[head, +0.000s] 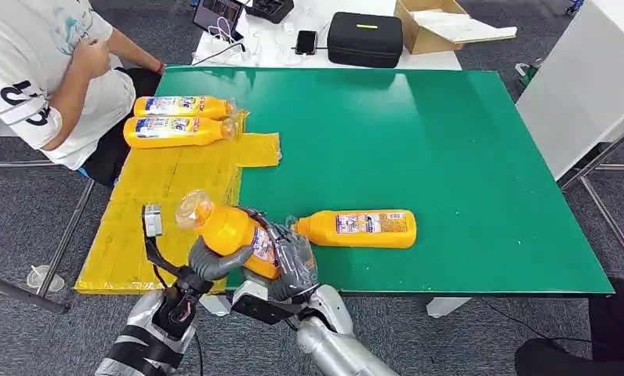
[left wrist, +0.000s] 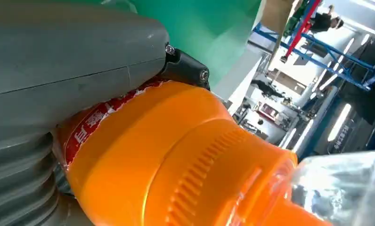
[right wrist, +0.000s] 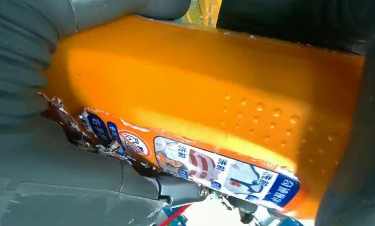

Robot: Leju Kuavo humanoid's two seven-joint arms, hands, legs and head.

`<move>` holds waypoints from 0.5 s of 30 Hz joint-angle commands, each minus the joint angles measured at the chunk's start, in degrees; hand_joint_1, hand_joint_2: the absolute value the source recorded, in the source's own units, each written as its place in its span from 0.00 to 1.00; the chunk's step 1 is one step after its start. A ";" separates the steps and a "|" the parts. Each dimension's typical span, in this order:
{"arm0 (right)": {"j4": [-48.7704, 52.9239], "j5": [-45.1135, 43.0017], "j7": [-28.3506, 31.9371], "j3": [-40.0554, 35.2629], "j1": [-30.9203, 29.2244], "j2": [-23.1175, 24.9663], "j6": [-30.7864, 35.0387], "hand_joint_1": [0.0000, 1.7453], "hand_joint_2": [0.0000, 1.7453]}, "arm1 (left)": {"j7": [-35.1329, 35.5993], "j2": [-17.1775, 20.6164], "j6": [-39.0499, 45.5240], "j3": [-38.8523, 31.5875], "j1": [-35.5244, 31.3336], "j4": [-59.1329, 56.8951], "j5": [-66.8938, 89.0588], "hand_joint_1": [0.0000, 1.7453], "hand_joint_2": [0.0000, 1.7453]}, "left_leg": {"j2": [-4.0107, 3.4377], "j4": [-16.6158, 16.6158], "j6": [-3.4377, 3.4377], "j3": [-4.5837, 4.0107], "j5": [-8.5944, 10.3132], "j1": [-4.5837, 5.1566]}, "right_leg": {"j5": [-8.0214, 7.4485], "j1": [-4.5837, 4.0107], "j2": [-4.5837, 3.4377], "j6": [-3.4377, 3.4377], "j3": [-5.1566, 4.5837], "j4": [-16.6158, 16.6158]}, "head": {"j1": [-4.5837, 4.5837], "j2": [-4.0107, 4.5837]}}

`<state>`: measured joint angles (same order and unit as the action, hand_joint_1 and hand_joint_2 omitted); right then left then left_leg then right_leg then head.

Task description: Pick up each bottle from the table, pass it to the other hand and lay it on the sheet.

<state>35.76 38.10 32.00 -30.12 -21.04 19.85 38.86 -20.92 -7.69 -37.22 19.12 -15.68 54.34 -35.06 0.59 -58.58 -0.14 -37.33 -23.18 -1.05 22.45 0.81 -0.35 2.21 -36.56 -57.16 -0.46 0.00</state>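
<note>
Both the left hand (head: 215, 262) and right hand (head: 293, 262) clasped one orange bottle (head: 230, 231) mid-handover near the yellow sheet (head: 160, 196); an early release could drop it.

Bright even overhead light, soft shadows; wrist views blurry up close, glare on ceiling lights (left wrist: 342, 123).

Orange plastic bottle (head: 232, 235) with a blue, red and white label – held at 7 o'clock in grey fingers (head: 215, 262). Green counter (head: 450, 157); glossy yellow plastic sheet (head: 168, 204) at 9 o'clock.
</note>
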 commanded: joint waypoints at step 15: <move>19.81 -1.77 -7.46 4.62 3.68 -4.58 -4.03 0.00 0.00 | -5.26 -2.34 24.56 -21.02 -6.74 5.14 14.40 1.00 1.00 | 0.01 -0.09 0.06 0.18 -0.10 -0.07 | 0.09 -0.11 0.09 -0.10 0.23 -0.02 | 0.00 0.00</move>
<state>40.64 39.08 25.31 -29.55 -20.86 18.97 36.78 -26.16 -9.09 -17.52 10.91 -17.20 59.73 -22.45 0.57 -58.58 -0.15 -37.33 -23.16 -1.06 22.44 0.80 -0.35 2.20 -36.57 -57.17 -0.46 0.00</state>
